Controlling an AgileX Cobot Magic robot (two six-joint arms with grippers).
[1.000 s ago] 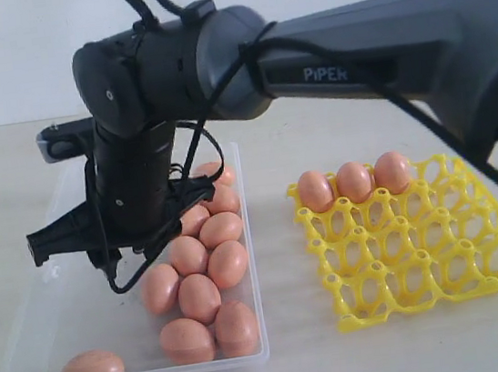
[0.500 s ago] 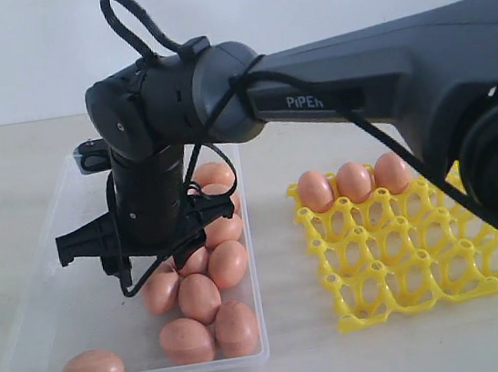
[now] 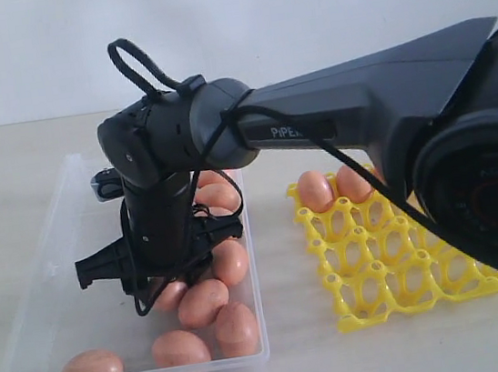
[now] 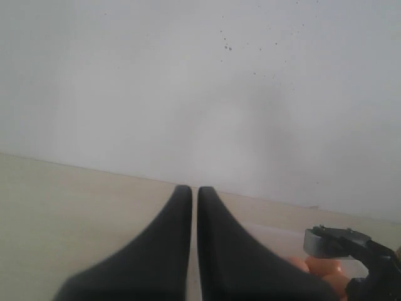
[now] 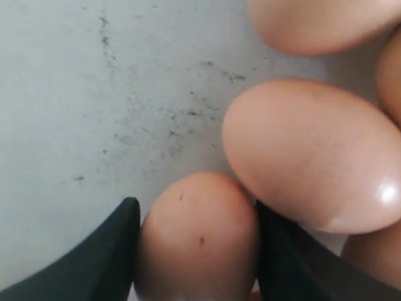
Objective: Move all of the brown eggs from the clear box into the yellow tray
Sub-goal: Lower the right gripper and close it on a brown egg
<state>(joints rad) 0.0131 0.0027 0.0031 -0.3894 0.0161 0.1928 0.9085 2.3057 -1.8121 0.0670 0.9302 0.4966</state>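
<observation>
Exterior view: my right arm [image 3: 349, 109] reaches across from the right and points steeply down into the clear box [image 3: 50, 313], which lies on the pale table [image 3: 300, 367] to the left of the yellow tray [image 3: 379, 270]. The brown eggs [image 3: 202, 302] in the box crowd along the wall nearest the tray, and one lone egg [image 3: 90, 365] rests apart near the front corner on the far side. In the tray, two eggs [image 3: 316, 191] show in the row farthest from the camera; my arm hides the rest of that row, and the cups in front of it are bare. Right wrist view: my right hand [image 5: 195, 202] sits low over the box floor, with one dark finger [image 5: 94, 263] on each flank of a speckled brown egg [image 5: 197, 244]. Both fingers appear to touch the shell, so the hand pinches this egg, which lies on the floor among its neighbours. A larger neighbouring egg [image 5: 313, 157] touches it on one side, and dark scuffs [image 5: 156, 119] mark the clear floor beside it. Left wrist view: my left hand [image 4: 194, 188] is held up toward a white wall [image 4: 188, 81], its two fingers pressed together with only a thin slit between them, holding nothing; the exterior view does not show this hand.
</observation>
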